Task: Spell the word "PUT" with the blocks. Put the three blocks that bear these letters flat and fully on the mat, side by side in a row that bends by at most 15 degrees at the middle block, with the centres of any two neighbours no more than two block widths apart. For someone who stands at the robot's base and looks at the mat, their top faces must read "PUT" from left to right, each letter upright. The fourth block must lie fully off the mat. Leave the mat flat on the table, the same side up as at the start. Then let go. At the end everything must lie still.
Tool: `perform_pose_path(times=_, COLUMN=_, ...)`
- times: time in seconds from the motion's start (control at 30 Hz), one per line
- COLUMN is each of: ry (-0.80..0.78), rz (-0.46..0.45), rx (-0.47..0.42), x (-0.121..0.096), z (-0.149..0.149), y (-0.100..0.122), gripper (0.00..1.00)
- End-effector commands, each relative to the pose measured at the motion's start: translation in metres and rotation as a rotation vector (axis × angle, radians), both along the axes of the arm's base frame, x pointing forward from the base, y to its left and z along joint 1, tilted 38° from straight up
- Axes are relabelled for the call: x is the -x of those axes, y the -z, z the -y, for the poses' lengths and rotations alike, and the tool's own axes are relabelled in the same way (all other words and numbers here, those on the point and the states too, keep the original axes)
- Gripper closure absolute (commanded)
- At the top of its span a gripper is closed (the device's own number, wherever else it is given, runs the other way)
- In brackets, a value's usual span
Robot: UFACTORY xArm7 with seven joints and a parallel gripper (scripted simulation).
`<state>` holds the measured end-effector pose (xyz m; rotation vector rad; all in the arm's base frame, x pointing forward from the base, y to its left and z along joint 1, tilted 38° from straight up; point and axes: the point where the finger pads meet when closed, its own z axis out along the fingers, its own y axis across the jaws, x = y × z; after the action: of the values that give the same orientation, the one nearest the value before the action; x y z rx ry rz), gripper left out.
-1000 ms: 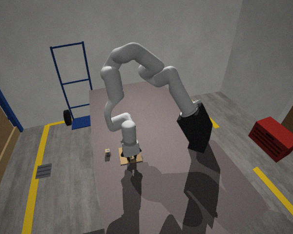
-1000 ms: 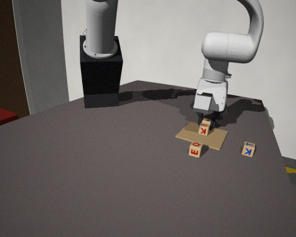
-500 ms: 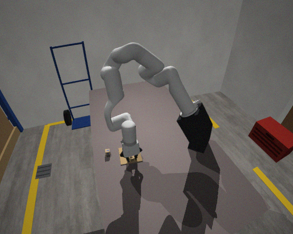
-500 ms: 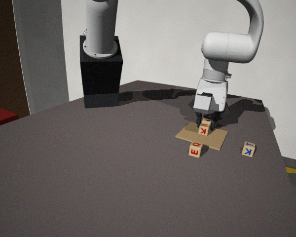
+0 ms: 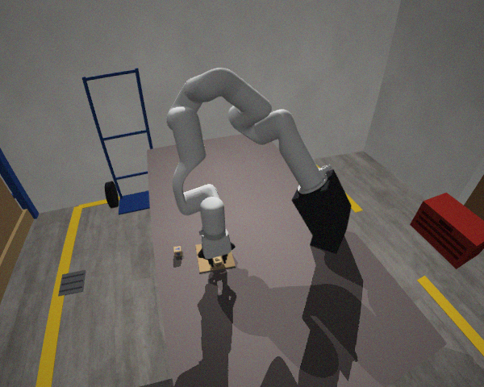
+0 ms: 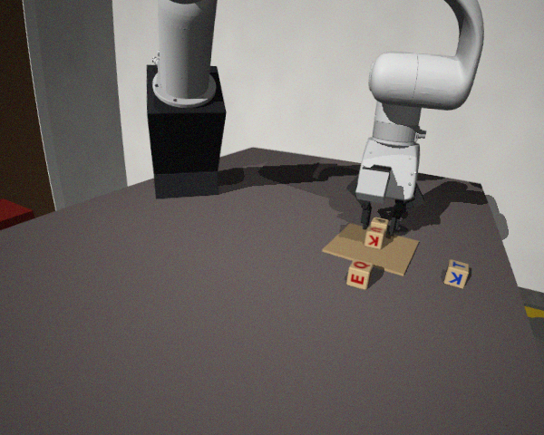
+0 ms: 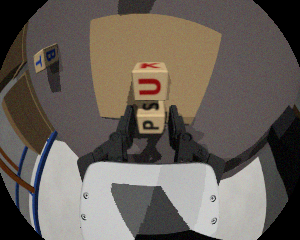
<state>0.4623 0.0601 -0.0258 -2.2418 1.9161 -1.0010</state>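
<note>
Partly, P block (image 5: pixel 218 260) (image 6: pixel 380 220) (image 7: pixel 151 123) hidden behind U block (image 6: pixel 375 235) (image 7: pixel 150 86), its lower edges obscured.

The mat (image 5: pixel 204 266) (image 6: pixel 388 255) (image 7: pixel 155 40) is plain tan. The U block (image 6: pixel 374 237) (image 7: pixel 150 87) bears red letters, the P block (image 5: pixel 218 261) (image 7: pixel 151 120) black, the T block (image 5: pixel 177 251) (image 6: pixel 456 274) (image 7: pixel 46 58) blue, the Q block (image 6: pixel 359 275) red. The gripper (image 5: pixel 219 263) (image 6: pixel 379 229) (image 7: pixel 151 114) has black fingers.

In the top view, the hand (image 5: pixel 218 261) (image 6: pixel 380 226) (image 7: pixel 151 114) seemingly hides the U block (image 6: pixel 376 232) (image 7: pixel 150 86).
</note>
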Motion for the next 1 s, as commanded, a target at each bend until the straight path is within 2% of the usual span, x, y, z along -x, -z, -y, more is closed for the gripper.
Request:
perform_pose_path(times=0.0, ry=-0.002, rz=0.001, rx=-0.002, x=0.006, z=-0.007, y=-0.012, gripper=0.53)
perform_pose_path(times=0.1, ry=-0.002, rz=0.001, rx=-0.002, x=0.009, z=-0.009, y=-0.017, gripper=0.53)
perform_pose_path(times=0.47, ry=-0.002, rz=0.001, rx=-0.002, x=0.035, z=-0.029, y=-0.059, gripper=0.53)
perform_pose_path(times=0.77, ry=-0.002, rz=0.001, rx=-0.002, x=0.038, z=-0.032, y=-0.065, gripper=0.53)
perform_pose_path(times=0.8, ry=-0.002, rz=0.001, rx=-0.002, x=0.038, z=-0.032, y=-0.065, gripper=0.0)
perform_pose_path(times=0.97, ry=-0.002, rz=0.001, rx=-0.002, x=0.038, z=-0.032, y=-0.065, gripper=0.0)
